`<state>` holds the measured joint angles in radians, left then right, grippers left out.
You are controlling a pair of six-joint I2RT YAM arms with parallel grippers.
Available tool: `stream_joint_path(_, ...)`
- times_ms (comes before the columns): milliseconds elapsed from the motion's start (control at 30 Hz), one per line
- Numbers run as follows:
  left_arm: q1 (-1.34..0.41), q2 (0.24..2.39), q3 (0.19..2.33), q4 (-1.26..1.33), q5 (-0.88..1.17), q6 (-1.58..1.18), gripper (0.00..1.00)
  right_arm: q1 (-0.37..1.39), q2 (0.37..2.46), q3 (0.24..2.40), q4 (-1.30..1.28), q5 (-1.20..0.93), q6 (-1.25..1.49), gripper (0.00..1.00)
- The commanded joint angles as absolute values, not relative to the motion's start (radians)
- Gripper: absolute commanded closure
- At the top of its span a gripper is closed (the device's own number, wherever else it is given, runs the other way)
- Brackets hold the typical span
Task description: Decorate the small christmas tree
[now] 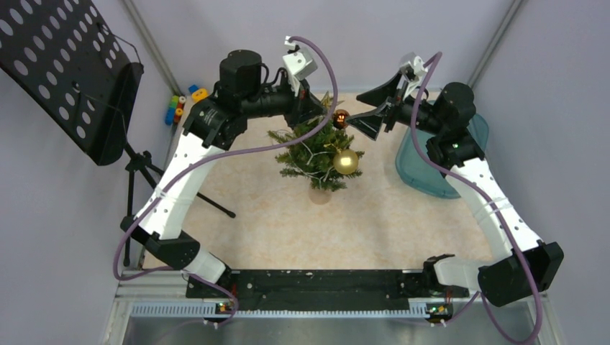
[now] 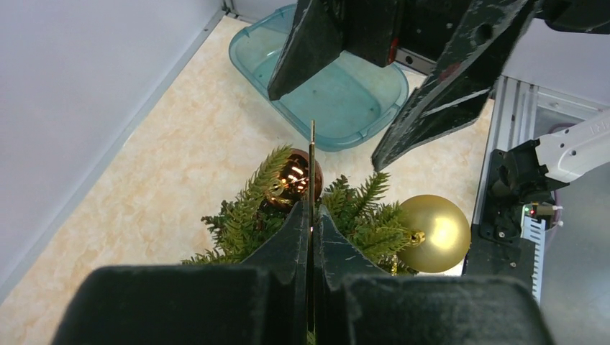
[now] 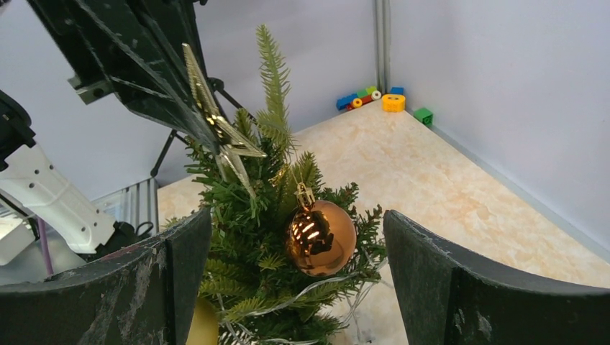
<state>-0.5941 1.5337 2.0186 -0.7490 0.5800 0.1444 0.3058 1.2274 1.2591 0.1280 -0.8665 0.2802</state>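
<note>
The small christmas tree [image 1: 315, 154] stands mid-table, wrapped in a thin white light string. A gold ball [image 1: 346, 162] hangs on its right side and a copper ball [image 1: 341, 116] near its top. My left gripper [image 1: 316, 109] is over the treetop, shut on a flat gold star [image 2: 312, 162], seen edge-on in the left wrist view. In the right wrist view the star [image 3: 216, 126] sits beside the top sprig. My right gripper [image 3: 295, 219] is open, its fingers pointing towards the copper ball [image 3: 321, 237] without touching it.
A teal tray [image 1: 431, 169] lies on the table right of the tree, under the right arm. Coloured toy blocks [image 1: 180, 104] sit at the back left corner. A black music stand [image 1: 86, 79] stands left of the table. Grey walls enclose the table.
</note>
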Motion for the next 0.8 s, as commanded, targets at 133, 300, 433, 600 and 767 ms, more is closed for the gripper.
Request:
stream_joint_path(133, -0.552, 1.466, 1.915, -0.606, 0.651, 0.103, 1.0, 0.312, 1.225, 1.312, 0.165, -0.889, 0.273, 0.13)
stream_joint_path(300, -0.545, 1.441, 1.865, -0.581, 0.665, 0.155, 1.0, 0.313, 1.225, 1.309, 0.166, -0.895, 0.279, 0.13)
stream_joint_path(433, -0.526, 1.43, 1.837, -0.536, 0.702, 0.11, 1.0, 0.311, 1.225, 1.31, 0.172, -0.894, 0.281, 0.13)
stream_joint_path(600, -0.514, 1.417, 1.793, -0.526, 0.718, 0.083, 1.0, 0.312, 1.227, 1.313, 0.172, -0.893, 0.282, 0.13)
stream_joint_path(767, -0.501, 1.403, 1.744, -0.477, 0.74, 0.048, 1.0, 0.312, 1.232, 1.316, 0.176, -0.894, 0.283, 0.13)
